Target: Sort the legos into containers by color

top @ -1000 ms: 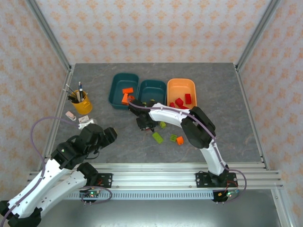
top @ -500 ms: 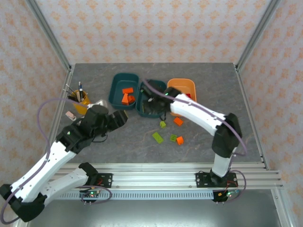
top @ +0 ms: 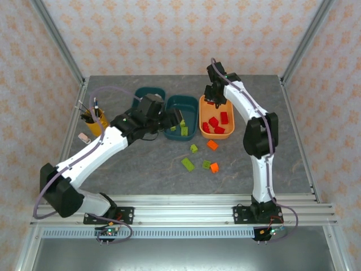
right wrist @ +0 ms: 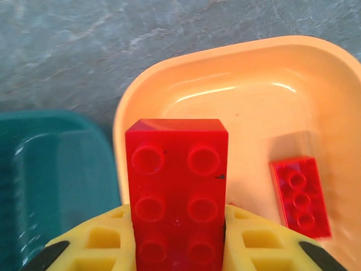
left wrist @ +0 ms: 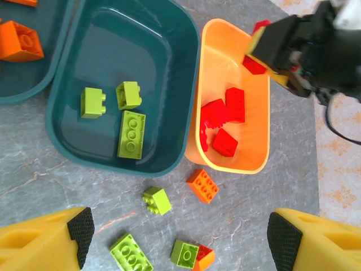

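My right gripper [right wrist: 176,228] is shut on a red six-stud lego [right wrist: 176,186] and hangs over the far end of the orange container [top: 227,135], where more red legos [top: 214,121] lie. My left gripper [left wrist: 177,243] stands open with nothing between its fingers, above the table just in front of the middle teal container [left wrist: 169,68], which holds three lime legos [left wrist: 131,134]. The left teal container [top: 151,91] holds orange legos [left wrist: 20,40]. Loose on the table are a lime brick [left wrist: 157,200], an orange brick [left wrist: 203,185], a long lime brick [left wrist: 131,253] and a lime brick touching an orange wedge [left wrist: 192,255].
A yellow cup with pens [top: 93,121] stands at the left, with small items beside it near the table's left edge. Metal frame posts rise at the back corners. My left arm [top: 101,147] stretches diagonally across the left half of the table.
My right arm has lifted the red lego from the table's middle and swung it back over the orange container. My left arm has reached from the near left toward the middle teal container.
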